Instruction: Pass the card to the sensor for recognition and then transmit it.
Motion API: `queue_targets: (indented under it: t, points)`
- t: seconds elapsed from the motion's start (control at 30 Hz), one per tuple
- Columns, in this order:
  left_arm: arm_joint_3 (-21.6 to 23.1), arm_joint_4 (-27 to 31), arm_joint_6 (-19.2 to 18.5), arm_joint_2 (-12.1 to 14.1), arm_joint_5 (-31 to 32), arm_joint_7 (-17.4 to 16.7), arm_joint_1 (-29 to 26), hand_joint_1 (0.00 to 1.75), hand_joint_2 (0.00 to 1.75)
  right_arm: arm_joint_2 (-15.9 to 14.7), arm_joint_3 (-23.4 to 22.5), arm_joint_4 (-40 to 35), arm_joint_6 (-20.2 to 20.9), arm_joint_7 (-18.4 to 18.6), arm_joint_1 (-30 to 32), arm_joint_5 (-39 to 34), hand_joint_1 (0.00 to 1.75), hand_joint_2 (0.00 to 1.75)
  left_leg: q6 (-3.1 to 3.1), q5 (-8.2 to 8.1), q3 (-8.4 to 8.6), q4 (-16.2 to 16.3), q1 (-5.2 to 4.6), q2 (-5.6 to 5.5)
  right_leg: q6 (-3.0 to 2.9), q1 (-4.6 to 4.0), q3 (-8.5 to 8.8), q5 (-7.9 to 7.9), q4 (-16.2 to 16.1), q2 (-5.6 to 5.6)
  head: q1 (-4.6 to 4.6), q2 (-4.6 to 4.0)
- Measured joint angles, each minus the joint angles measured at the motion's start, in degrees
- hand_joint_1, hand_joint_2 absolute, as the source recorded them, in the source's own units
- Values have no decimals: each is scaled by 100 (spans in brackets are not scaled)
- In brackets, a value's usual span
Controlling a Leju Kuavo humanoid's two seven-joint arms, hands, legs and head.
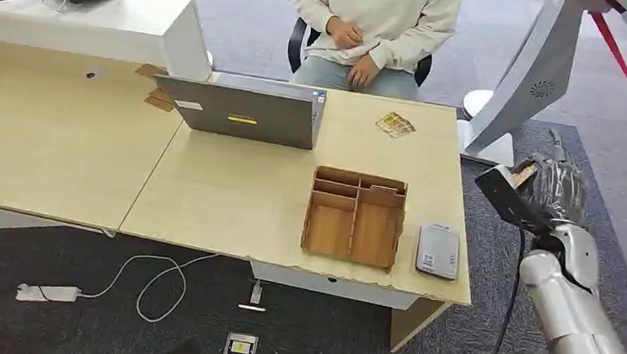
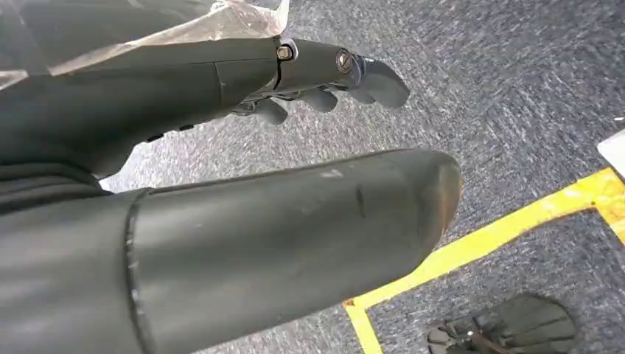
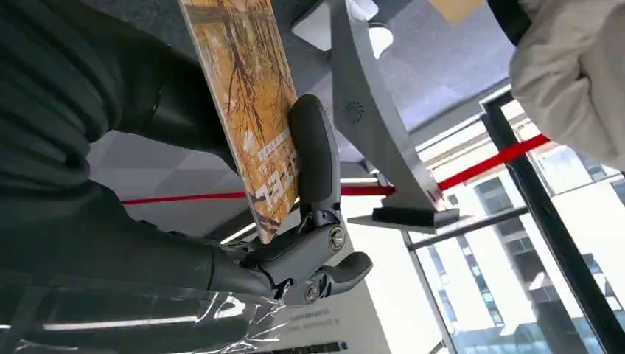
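My right hand (image 1: 550, 191) is raised off the table's right end and pinches an orange-brown printed card (image 3: 250, 110) between thumb and a dark finger (image 3: 313, 155). From the head camera a sliver of the card (image 1: 524, 171) shows at the hand's top. The grey card sensor (image 1: 438, 250) lies flat on the table's near right corner, to the left of and below the hand. More cards (image 1: 395, 124) lie near the table's far edge. My left hand (image 2: 324, 81) hangs over the carpet with its fingers loosely spread and nothing in them.
A wooden compartment tray (image 1: 354, 216) stands just left of the sensor. A grey laptop (image 1: 248, 111) sits behind it. A person (image 1: 377, 26) sits across the table. A white-grey stand (image 1: 524, 84) rises right of the table, near my right hand.
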State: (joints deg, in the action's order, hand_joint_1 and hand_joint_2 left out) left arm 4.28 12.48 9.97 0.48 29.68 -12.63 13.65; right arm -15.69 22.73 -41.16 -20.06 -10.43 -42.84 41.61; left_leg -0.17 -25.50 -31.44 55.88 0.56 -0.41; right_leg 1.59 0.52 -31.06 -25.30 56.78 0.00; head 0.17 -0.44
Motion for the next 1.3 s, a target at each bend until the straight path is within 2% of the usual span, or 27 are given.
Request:
queue_targets:
  t: [0.2,0.63,1.3]
  points:
    - [-9,-2,7,48,-94,24,-27,0,0,-118,7,311,44,-15,188,240,175,175,0,0,-1,0,0,2,0,0,-1,0,0,1,-2,0]
    - [-15,-2,33,63,2,53,-29,0,0,-42,59,700,120,210,600,573,175,175,0,0,-2,-1,-1,2,0,-3,0,0,0,0,-2,0]
    - [-15,-2,-28,66,44,68,-24,0,0,275,76,350,424,352,754,822,175,175,0,1,-1,-1,0,5,0,-5,1,0,1,0,-2,0]
